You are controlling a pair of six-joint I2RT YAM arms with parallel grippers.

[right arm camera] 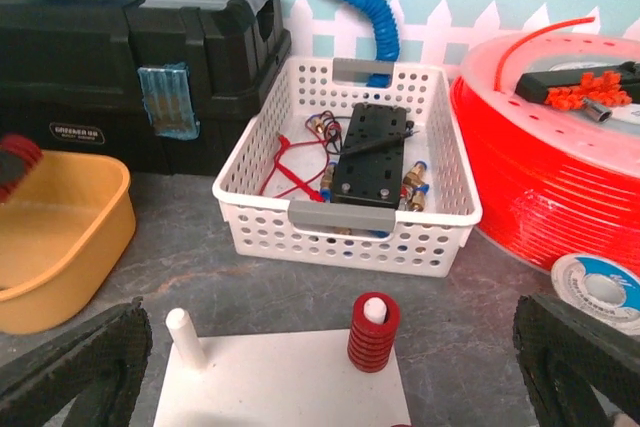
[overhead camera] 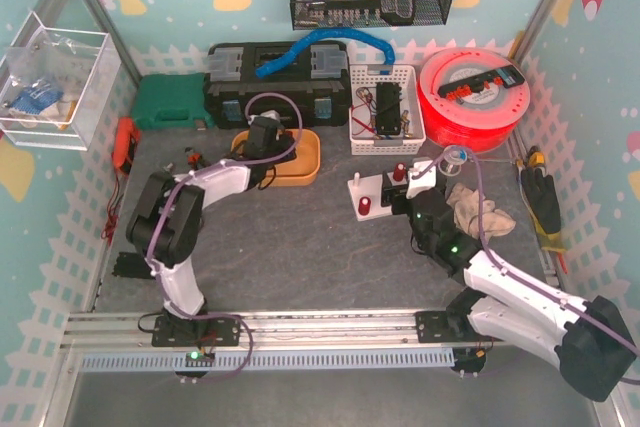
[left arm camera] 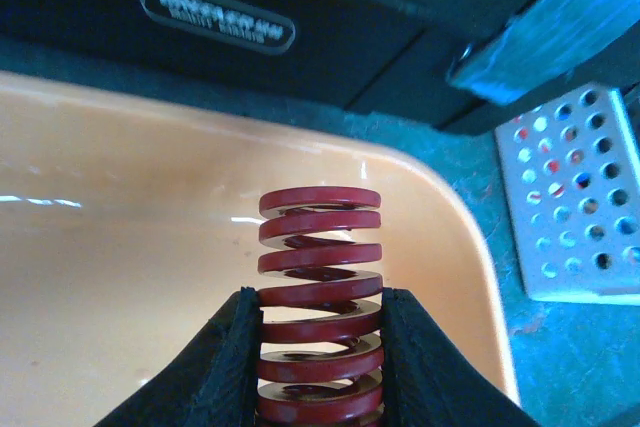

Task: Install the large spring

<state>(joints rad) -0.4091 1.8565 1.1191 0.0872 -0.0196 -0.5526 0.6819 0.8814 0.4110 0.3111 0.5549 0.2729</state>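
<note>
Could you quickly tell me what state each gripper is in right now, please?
Left gripper: closed on the large red spring.
Right gripper: open, holding nothing.

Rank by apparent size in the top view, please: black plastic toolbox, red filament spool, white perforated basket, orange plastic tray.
Largest first: black plastic toolbox, red filament spool, white perforated basket, orange plastic tray, partly hidden.

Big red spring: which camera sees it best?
Left wrist: the large spring fills the view, clamped by the left gripper. Top external: too small to tell. Right wrist: only a red blur at the left edge.
</note>
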